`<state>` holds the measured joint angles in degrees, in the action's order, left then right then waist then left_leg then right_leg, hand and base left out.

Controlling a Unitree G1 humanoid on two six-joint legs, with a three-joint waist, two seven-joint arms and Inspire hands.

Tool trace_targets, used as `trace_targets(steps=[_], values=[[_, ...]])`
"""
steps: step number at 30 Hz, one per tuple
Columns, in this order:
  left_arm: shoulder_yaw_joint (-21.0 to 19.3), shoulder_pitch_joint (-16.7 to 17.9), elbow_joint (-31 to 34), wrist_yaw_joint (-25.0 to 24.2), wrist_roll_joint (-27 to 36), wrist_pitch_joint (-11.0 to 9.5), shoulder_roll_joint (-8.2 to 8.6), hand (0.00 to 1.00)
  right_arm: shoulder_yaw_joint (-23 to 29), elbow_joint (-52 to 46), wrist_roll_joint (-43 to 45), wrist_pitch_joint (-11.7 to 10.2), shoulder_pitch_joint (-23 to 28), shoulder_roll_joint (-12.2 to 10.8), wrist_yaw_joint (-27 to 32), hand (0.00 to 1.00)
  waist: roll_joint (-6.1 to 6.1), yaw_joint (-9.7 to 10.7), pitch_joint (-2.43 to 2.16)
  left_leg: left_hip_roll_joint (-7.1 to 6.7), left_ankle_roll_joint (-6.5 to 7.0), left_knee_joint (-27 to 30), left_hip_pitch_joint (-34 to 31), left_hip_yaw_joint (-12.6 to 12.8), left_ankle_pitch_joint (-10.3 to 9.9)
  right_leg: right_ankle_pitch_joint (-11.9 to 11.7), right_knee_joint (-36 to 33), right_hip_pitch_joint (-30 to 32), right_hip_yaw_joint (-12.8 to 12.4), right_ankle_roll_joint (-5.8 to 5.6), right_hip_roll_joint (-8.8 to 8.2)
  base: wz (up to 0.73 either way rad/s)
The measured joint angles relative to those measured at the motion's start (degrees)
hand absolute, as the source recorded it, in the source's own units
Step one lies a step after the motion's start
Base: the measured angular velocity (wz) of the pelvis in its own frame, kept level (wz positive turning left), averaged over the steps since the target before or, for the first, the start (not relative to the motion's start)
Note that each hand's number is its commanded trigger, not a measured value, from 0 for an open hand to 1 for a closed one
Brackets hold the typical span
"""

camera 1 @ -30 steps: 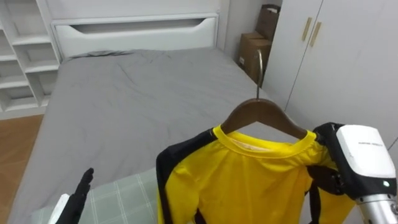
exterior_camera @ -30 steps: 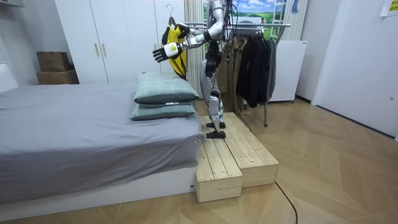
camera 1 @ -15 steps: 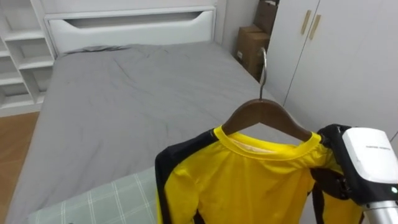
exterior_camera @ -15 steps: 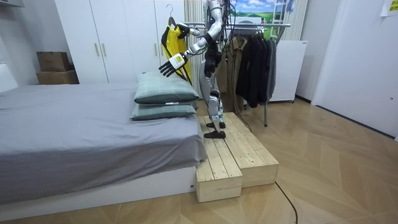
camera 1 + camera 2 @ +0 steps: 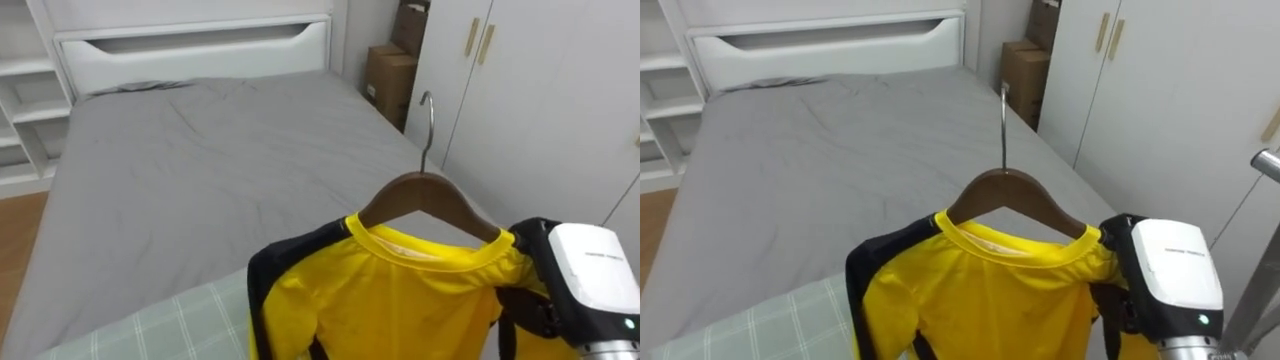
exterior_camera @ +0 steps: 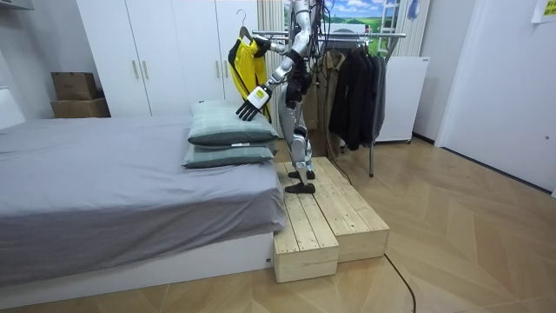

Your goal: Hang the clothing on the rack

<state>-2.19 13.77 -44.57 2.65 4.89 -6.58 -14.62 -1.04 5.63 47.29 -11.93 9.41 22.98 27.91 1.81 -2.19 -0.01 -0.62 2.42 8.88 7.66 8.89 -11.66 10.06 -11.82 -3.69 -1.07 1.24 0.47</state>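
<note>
Before you, the grey bed (image 6: 104, 183) carries two stacked pale-green pillows (image 6: 231, 135) at its end beside the wooden platform (image 6: 330, 222).

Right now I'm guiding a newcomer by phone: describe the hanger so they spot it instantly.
Beside the grey bed, before the white wardrobe, the right hand holds up a yellow shirt. The hanger fills its collar: dark wood and a metal hook, against bright cloth.
</note>
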Motion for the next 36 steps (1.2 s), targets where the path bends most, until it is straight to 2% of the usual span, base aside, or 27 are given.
trace_targets(steps=[5,9,15,24,32,36], values=[[-0.1,0.1,-0.3,-1.1,-0.5,0.0,0.06,0.00,0.0,0.0,0.0,1.4,0.1,-1.0,-0.7,1.00,0.03,0.1,-0.03,0.01,0.33,-0.3,0.0,0.5,-0.2,0.0,0.0,0.4,-0.2,-0.18,-0.06,-0.04],[-1.9,1.9,-0.9,-1.6,-0.4,-1.3,0.36,0.00,0.1,-0.7,0.2,1.7,0.1,-1.2,-1.7,1.00,0.19,0.0,-0.17,-0.01,0.39,-0.6,0.0,0.6,-0.2,0.1,0.2,0.4,-0.5,-0.27,-0.06,-0.01],[-2.2,1.5,-4.8,-0.7,-0.5,-3.1,0.56,0.00,0.1,-1.0,0.1,2.1,0.1,-1.3,-1.8,1.00,-0.08,-1.0,-0.41,0.25,0.30,-0.9,0.1,1.8,-0.3,0.1,0.1,0.6,-0.6,-0.28,0.20,-0.10],[-2.2,1.2,-7.3,0.4,-0.4,-4.5,0.54,0.00,0.1,-1.9,0.0,2.9,0.1,-1.3,-1.9,1.00,-0.05,-1.1,-0.34,0.57,0.04,-1.3,0.4,2.0,-0.5,0.1,0.0,0.6,-0.7,-0.25,0.62,-0.01],[-2.2,1.1,-7.0,1.0,-0.9,-4.3,0.82,0.00,0.6,-1.9,0.1,2.9,0.1,-1.3,-1.9,1.00,-0.34,-1.1,-0.21,0.81,-0.17,-1.2,0.5,2.1,-0.6,0.0,0.1,0.8,-1.1,-0.20,0.74,-0.02],[-2.1,0.1,-4.9,1.3,-3.4,-2.4,1.34,0.00,0.6,-2.0,0.0,3.2,0.1,-1.4,-1.9,1.00,-0.41,-0.9,-0.03,0.72,-0.16,-1.1,0.4,2.2,-0.6,0.0,0.0,0.8,-1.2,-0.20,0.65,0.00]])
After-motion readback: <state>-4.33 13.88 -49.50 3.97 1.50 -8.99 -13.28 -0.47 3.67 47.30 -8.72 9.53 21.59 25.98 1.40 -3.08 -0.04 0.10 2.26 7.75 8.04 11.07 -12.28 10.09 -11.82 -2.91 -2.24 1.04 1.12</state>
